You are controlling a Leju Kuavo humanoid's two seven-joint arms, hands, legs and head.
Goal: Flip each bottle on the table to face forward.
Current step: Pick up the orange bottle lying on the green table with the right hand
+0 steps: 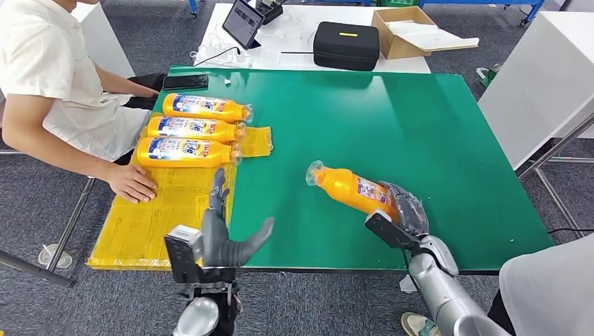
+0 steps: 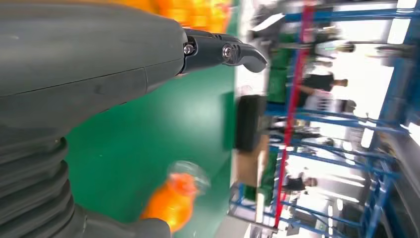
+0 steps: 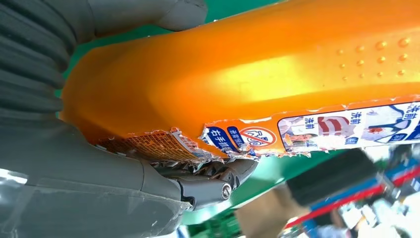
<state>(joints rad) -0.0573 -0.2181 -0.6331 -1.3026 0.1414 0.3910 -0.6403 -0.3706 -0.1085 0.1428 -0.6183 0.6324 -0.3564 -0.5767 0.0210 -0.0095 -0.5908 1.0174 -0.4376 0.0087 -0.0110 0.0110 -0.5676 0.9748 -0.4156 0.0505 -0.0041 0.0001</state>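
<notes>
My right hand (image 1: 405,208) grips the base of an orange bottle (image 1: 350,189) near the front right of the green table (image 1: 392,119), its clear cap pointing back-left. The right wrist view shows that bottle (image 3: 257,74) close up, with a torn label along its side, pressed against my hand (image 3: 99,188). My left hand (image 1: 223,234) hovers empty at the table's front edge, fingers spread. In the left wrist view, that hand (image 2: 89,59) is seen with the held bottle (image 2: 173,198) blurred beyond it. Three orange bottles (image 1: 190,129) lie side by side, labels up, on a yellow mat (image 1: 168,203).
A person sits at the table's left, one hand (image 1: 132,183) resting on the yellow mat. A black phone (image 1: 185,82) lies at the back left corner. Behind, a white table carries a tablet (image 1: 242,22), a black case (image 1: 346,45) and a cardboard box (image 1: 406,31).
</notes>
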